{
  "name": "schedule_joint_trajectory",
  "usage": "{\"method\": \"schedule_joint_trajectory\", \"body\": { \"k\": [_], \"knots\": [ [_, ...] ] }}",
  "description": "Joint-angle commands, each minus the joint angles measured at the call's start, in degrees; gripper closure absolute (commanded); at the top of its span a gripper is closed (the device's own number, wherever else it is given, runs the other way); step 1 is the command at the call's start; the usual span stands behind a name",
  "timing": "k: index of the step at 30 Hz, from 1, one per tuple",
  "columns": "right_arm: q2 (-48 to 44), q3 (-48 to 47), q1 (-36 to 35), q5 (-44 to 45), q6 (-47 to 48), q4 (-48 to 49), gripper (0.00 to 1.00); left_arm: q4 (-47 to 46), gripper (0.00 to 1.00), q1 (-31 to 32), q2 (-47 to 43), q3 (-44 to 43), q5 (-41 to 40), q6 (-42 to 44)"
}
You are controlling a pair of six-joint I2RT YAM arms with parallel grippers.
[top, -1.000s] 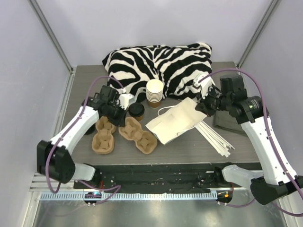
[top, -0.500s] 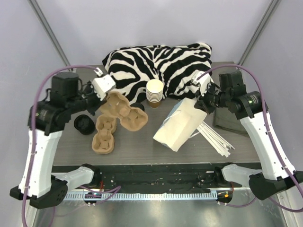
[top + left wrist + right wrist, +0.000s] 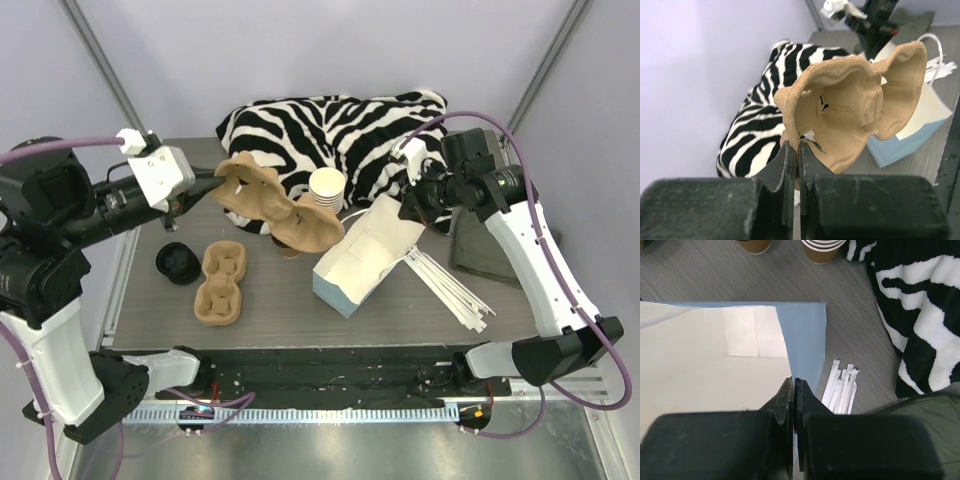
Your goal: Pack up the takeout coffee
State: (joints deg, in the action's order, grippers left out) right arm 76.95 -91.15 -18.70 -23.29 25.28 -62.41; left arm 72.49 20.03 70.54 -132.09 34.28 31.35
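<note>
At the left wrist view's lower middle, the left gripper [image 3: 795, 156] is being clamped on a pulp carrier [image 3: 850, 105], probably for loading; the right gripper [image 3: 793, 390] is being pinched on the white bag [image 3: 705, 375], propping it up. The takeout coffee [image 3: 754, 245] is being glimpsed at the right wrist view's top edge, only its tan wall showing

Robot lab cell: plain pale walls [image 3: 330, 50], metal frame posts [image 3: 105, 70] in the upper corners, grey table [image 3: 280, 322], toothed rail [image 3: 300, 412] along the bottom edge.

Zebra-striped cloth [image 3: 340, 130] — tan carrier [image 3: 275, 200] — white-blue bag [image 3: 375, 248]
</note>
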Motion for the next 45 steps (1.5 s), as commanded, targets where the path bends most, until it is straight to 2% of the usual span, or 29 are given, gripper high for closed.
{"method": "schedule_joint_trajectory", "body": {
  "k": [1,3,4,5,7,9,14,20,28,33,39,45],
  "knots": [
    [0.48,-4.12,-0.20,-1.58,-1.98,0.71,0.99,-5.25,1.00,1.75,4.34,-1.94,5.36,-5.25],
    [1.01,-4.90,-0.20,-1.93,-2.07,0.36,0.99,-6.74,1.00,4.74,5.30,-0.89,-0.15,-4.73],
    [1.10,-5.08,-0.20,-1.94,-2.16,0.19,0.99,-7.09,1.00,9.10,5.57,-0.54,-2.97,-2.72],
    [1.27,-5.26,-0.20,-1.94,-2.25,-0.08,0.99,-7.36,1.00,11.50,6.09,-0.27,-9.26,-1.66],
    [1.36,-5.52,-0.20,-1.85,-2.25,-0.34,0.99,-8.76,1.00,17.37,6.71,0.69,-14.22,0.02],
    [1.28,-5.53,-0.20,-1.50,-2.25,-0.87,0.99,-9.90,1.00,19.86,7.85,0.70,-19.31,1.51],
    [1.28,-5.44,-0.29,-0.80,-2.25,-2.01,0.99,-11.67,1.00,27.68,9.26,1.22,-28.21,7.22],
    [1.63,-6.14,-0.20,0.70,-2.69,-3.33,0.99,-14.57,1.00,39.02,8.73,7.46,-40.76,16.89],
    [2.68,-7.72,-0.29,2.55,-2.51,-5.88,0.99,-18.79,1.00,46.76,9.26,10.18,-48.42,27.94],
    [2.86,-8.25,-0.20,3.25,-2.95,-6.41,0.99,-23.44,1.00,51.94,7.59,17.04,-53.17,35.26],
    [3.03,-8.51,-0.29,2.64,-2.69,-6.76,0.99,-23.18,1.00,54.85,7.77,20.38,-53.79,39.65],
    [3.03,-9.48,-1.16,0.09,-0.06,-8.25,0.99,-21.61,1.00,55.73,7.24,24.33,-51.08,41.50]
  ]
}}
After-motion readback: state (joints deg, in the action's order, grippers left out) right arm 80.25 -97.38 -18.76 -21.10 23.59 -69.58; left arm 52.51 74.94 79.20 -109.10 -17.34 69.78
